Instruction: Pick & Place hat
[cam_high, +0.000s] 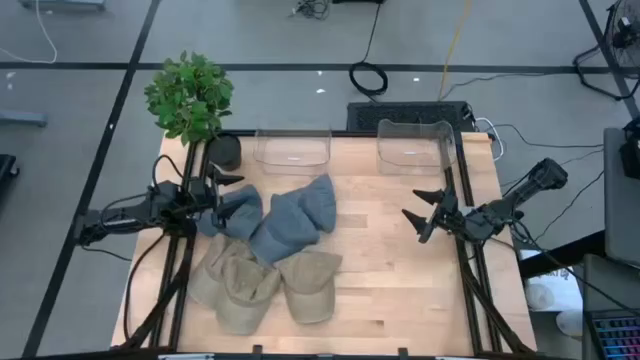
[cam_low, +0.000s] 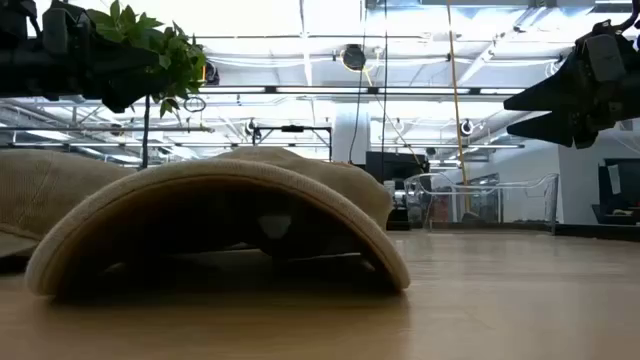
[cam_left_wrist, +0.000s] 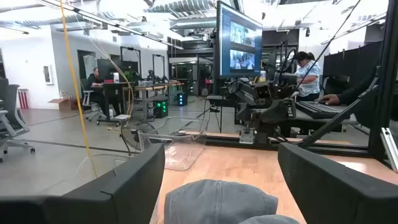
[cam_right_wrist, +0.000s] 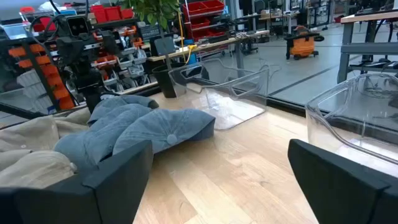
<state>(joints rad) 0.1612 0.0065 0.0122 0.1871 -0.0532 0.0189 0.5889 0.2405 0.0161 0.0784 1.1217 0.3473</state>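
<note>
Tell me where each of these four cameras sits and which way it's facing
High view: above the table, looking straight down; both arms show, left gripper over a blue hat, right gripper open over bare wood.
Low view: at tabletop height, looking across a tan hat into the room; dark arm parts hang at the upper corners.
Left wrist view: on the left arm, facing across the table; its open fingers frame it.
Right wrist view: on the right arm, facing the hats; open fingers below.
Shared: both wrist views and the high view show the clear bins.

Bare table (cam_high: 400, 280) lies open between my right arm and the hats (cam_high: 275, 255). Two clear bins (cam_high: 415, 145) and a plant (cam_high: 190, 95) block the far edge.
</note>
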